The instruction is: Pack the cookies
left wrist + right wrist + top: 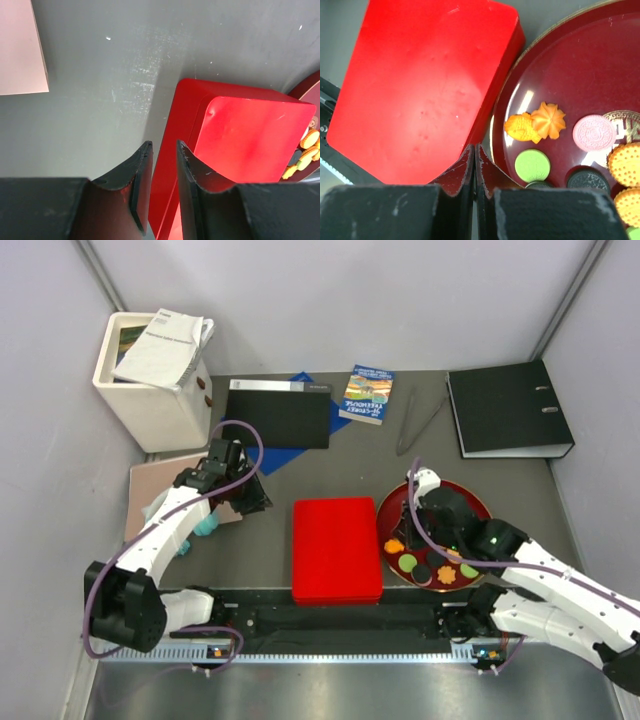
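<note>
Top view: a closed red box [337, 549] lies centre on the table [300, 465], and just beside it on the right a dark red plate [481, 503] carries the cookies [437, 568]. The left arm [165, 525] sits well apart from the plate; the right arm [540, 575] reaches over it. Left wrist view: the left gripper [163, 145] hangs by the box's edge, jaws parted by a narrow gap and holding nothing. Right wrist view: the right gripper [475, 147] has its jaws pressed together on nothing, tips near the plate's rim next to the box. Hazards: with the lid on, no cookie can go in. Closed tips this close to the rim could nudge the plate. The pieces are thin and flat on a glossy surface and likely to slide from a pinch. Appearance: an orange flower [549, 120] touching an orange fish-like piece [522, 127], a pink disc [593, 132], a green disc [532, 165], a black disc [587, 179], and dotted orange rounds [625, 162], closely grouped.
</note>
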